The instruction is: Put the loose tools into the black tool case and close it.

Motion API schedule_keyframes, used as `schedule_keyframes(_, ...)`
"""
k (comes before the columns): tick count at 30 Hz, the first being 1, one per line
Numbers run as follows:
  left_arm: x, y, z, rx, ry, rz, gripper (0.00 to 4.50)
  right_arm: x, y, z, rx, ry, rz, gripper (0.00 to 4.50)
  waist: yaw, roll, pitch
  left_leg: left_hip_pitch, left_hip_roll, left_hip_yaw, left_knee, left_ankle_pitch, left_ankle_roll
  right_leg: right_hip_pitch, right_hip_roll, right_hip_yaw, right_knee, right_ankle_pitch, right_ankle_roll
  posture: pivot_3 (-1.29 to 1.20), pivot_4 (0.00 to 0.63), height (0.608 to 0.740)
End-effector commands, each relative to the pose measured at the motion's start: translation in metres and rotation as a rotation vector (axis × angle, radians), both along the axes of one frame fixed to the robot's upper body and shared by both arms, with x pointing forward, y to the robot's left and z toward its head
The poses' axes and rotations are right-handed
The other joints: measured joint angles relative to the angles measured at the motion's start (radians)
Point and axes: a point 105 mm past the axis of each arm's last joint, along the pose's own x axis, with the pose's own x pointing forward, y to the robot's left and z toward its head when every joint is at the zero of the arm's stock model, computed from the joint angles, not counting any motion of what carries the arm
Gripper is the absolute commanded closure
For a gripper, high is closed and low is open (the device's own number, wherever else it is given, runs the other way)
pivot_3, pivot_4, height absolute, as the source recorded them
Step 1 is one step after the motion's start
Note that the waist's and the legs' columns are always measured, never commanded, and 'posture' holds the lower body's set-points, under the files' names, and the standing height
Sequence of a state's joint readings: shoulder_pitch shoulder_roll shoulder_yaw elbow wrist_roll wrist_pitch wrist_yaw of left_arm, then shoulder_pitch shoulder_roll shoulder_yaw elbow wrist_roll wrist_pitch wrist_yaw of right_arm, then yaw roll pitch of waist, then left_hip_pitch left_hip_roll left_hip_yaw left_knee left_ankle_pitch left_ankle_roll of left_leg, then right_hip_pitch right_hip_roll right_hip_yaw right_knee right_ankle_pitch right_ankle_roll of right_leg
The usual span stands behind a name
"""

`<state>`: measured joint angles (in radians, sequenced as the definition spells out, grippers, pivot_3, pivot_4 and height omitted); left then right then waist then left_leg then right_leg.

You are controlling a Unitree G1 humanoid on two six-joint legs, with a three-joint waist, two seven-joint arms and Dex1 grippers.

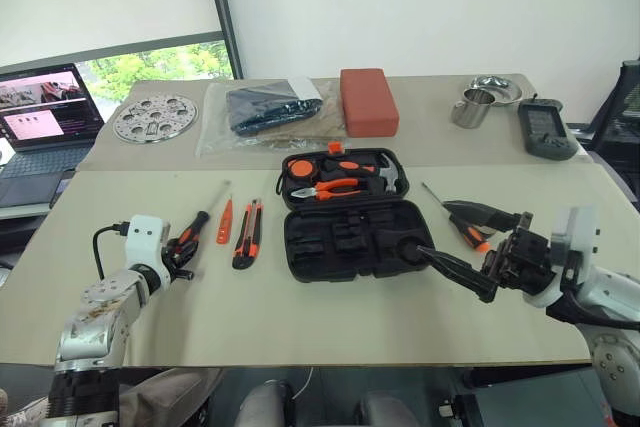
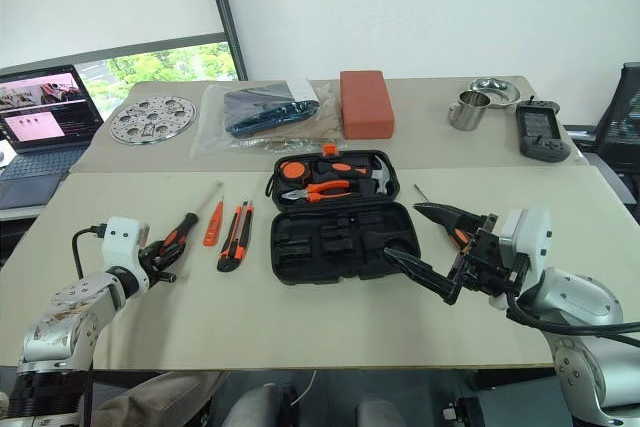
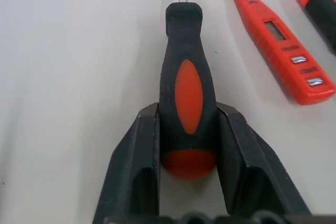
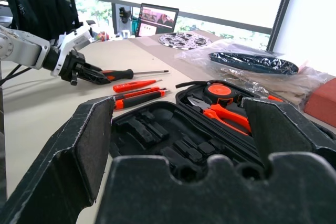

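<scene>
Between left gripper (image 3: 189,145) jaws, screwdriver (image 3: 187,93)

I get soft, even daylight from the window (image 1: 150,67) behind the laptop (image 1: 45,112); shadows faint, my wrist close-ups slightly soft.

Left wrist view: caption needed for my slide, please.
Left gripper closed around the handle of an orange-and-black screwdriver lying beside the orange tester screwdriver.

This looks like an office or lab room: two plain beige tables (image 1: 300,327), an open black laptop (image 1: 40,112) at the upper left, big windows (image 1: 160,67) behind.
</scene>
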<state>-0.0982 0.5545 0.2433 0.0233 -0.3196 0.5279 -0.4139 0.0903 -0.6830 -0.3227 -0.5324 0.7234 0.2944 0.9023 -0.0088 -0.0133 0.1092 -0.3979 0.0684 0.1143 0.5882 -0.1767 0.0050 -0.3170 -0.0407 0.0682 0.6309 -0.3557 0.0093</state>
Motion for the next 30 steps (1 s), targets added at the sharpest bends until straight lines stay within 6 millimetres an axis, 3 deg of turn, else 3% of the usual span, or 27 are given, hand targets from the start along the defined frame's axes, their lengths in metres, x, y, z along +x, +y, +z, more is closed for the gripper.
schedule_keyframes(1, 0.006, 0.012, 0.018, -0.050, -0.118, 0.008, 3.59, -0.005, 0.001, 0.009, -0.001, -0.049, -0.004, 0.00, -0.001, 0.000, 0.000, 0.000, 0.000, 0.000, 0.000, 0.000, 0.000, 0.000, 0.000, 0.000, 0.000, 0.000, 0.000, 0.00, 0.150, 0.740)
schedule_keyframes(3, 0.015, 0.002, 0.055, -0.079, -0.281, -0.128, 3.59, -0.006, -0.003, 0.009, 0.007, -0.049, -0.023, 0.00, -0.001, 0.000, 0.000, 0.000, 0.000, 0.000, 0.000, 0.000, 0.000, 0.000, 0.000, 0.000, 0.000, 0.000, 0.000, 0.00, 0.150, 0.740)
schedule_keyframes(7, 0.022, -0.008, 0.092, -0.133, -0.416, -0.287, 3.59, -0.006, -0.007, 0.008, 0.013, -0.046, -0.044, 0.00, 0.006, -0.005, 0.002, -0.001, 0.000, 0.000, 0.000, 0.001, -0.001, 0.000, 0.001, -0.003, -0.001, 0.000, 0.000, 0.00, 0.150, 0.740)
schedule_keyframes(9, 0.027, -0.043, 0.109, -0.031, -0.423, -0.594, 3.59, -0.007, -0.018, -0.002, -0.034, -0.020, -0.072, 0.00, 0.011, -0.005, 0.002, -0.001, -0.001, 0.001, -0.001, 0.001, -0.001, 0.000, 0.002, -0.002, -0.001, 0.000, 0.000, 0.00, 0.150, 0.740)
schedule_keyframes(11, 0.030, -0.071, 0.106, 0.087, -0.369, -0.839, 3.59, -0.007, -0.027, -0.007, -0.054, -0.006, -0.098, 0.00, 0.022, -0.004, 0.001, -0.001, -0.002, 0.001, 0.000, 0.001, -0.001, 0.000, 0.004, -0.004, -0.002, 0.000, 0.000, 0.00, 0.150, 0.740)
schedule_keyframes(14, 0.045, -0.100, 0.097, 0.233, -0.315, -1.040, 3.59, -0.005, -0.034, -0.007, -0.060, -0.012, -0.121, 0.00, 0.025, -0.001, 0.000, -0.001, -0.004, 0.003, 0.000, 0.000, 0.000, 0.000, 0.004, -0.004, -0.003, 0.001, 0.001, 0.00, 0.150, 0.740)
schedule_keyframes(23, 0.075, -0.186, 0.096, 0.352, -0.236, -1.331, 3.59, -0.009, -0.035, -0.007, -0.065, -0.010, -0.193, 0.00, 0.010, -0.001, 0.001, -0.007, -0.001, 0.000, 0.003, 0.001, 0.000, -0.004, 0.016, 0.002, -0.002, 0.001, 0.001, 0.00, 0.150, 0.740)
schedule_keyframes(25, 0.075, -0.193, 0.090, 0.364, -0.213, -1.355, 3.59, -0.010, -0.036, -0.011, -0.079, 0.013, -0.219, 0.00, 0.009, -0.001, 0.001, -0.008, -0.001, -0.001, 0.003, 0.001, 0.000, -0.004, 0.017, 0.002, -0.002, 0.001, 0.001, 0.00, 0.150, 0.740)
schedule_keyframes(30, 0.078, -0.189, 0.073, 0.439, -0.157, -1.341, 3.59, -0.013, -0.044, -0.013, -0.091, 0.019, -0.266, 0.00, 0.000, -0.001, 0.002, -0.007, -0.001, -0.001, 0.003, 0.001, -0.001, -0.004, 0.016, 0.004, -0.002, 0.001, 0.001, 0.00, 0.150, 0.740)
